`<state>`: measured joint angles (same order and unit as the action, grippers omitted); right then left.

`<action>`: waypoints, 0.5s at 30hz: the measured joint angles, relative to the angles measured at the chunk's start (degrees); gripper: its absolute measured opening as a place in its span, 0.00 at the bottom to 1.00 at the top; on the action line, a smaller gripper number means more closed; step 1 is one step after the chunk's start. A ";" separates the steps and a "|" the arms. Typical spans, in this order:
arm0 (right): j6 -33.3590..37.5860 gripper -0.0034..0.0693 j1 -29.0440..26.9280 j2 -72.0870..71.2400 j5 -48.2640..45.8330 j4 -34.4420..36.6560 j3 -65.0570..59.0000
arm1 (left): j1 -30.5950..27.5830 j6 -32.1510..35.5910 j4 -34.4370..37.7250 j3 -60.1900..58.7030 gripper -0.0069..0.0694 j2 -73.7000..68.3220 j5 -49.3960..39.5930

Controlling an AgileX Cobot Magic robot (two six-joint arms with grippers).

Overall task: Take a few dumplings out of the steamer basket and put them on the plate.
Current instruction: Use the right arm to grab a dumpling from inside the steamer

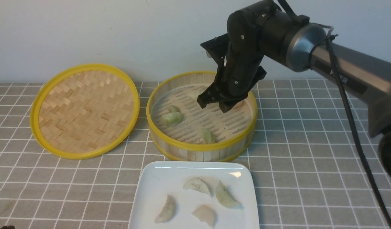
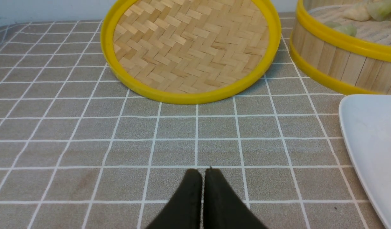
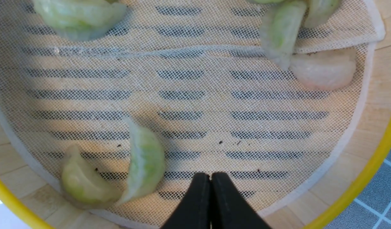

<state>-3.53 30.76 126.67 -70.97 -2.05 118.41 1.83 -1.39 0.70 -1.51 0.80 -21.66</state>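
Your front camera sits on the robot's side, raised, looking forward and down over the round bamboo steamer basket with yellow rims (image 1: 201,149) to the pale wall (image 1: 87,31) behind it. Your left wrist camera rides low, well short of that basket, looking across the grey checked tablecloth (image 2: 119,143) and catching part of its side. Your right wrist camera hangs close above the basket's white mesh liner (image 3: 195,95), looking nearly straight down. All three share the basket.
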 joint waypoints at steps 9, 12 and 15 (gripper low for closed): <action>1.13 0.45 0.09 3.84 0.00 8.18 0.00 | 0.00 0.00 0.00 0.00 0.08 0.00 0.00; 1.23 0.58 0.09 5.47 0.06 8.39 0.00 | 0.00 0.00 0.00 0.00 0.08 0.00 0.00; 1.32 0.62 0.37 6.85 0.62 8.40 0.05 | 0.00 0.00 0.00 0.00 0.08 0.00 0.00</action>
<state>-2.21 31.12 133.53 -70.35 6.34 118.46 1.83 -1.39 0.70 -1.51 0.80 -21.66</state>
